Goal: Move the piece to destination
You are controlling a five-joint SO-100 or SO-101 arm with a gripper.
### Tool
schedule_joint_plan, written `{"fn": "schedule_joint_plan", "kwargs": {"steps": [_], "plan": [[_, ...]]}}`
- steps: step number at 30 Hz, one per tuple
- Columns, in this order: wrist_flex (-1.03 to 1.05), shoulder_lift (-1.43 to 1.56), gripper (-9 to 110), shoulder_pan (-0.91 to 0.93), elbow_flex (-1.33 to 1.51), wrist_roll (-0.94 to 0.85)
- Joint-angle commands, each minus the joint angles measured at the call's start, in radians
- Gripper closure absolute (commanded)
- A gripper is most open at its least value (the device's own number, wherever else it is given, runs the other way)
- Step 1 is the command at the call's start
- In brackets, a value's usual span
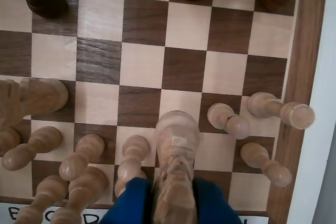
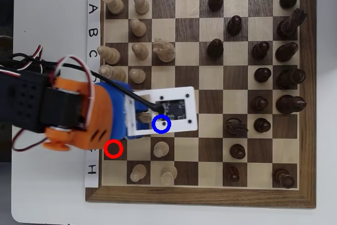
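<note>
In the wrist view my gripper point(image 1: 174, 195) is shut on the piece point(image 1: 177, 140), a pale cream knight. Its blue fingers point(image 1: 128, 203) press it from both sides, and its round base points at the board. I cannot tell if the base touches the board. In the overhead view my orange arm point(image 2: 73, 114) reaches over the board's left side. The white camera board point(image 2: 176, 110) covers the gripper and the piece. The blue ring point(image 2: 161, 124) marking the destination is drawn over that camera board, which hides the light square beneath.
Cream pawns point(image 1: 134, 156) crowd close on the left of the held piece, and others point(image 1: 228, 120) stand to its right. Another cream knight point(image 2: 164, 51) stands farther up the board. A red ring point(image 2: 113, 149) marks a bare dark square. Dark pieces point(image 2: 260, 75) fill the right half.
</note>
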Motion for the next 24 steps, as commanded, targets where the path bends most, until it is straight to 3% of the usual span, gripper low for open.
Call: {"fn": "schedule_joint_plan", "kwargs": {"steps": [1,24], "plan": [[-0.127,-0.017,97,-0.023,0.028,0.049],[-0.218,-0.158,95,0.072,0.054,0.008]]}}
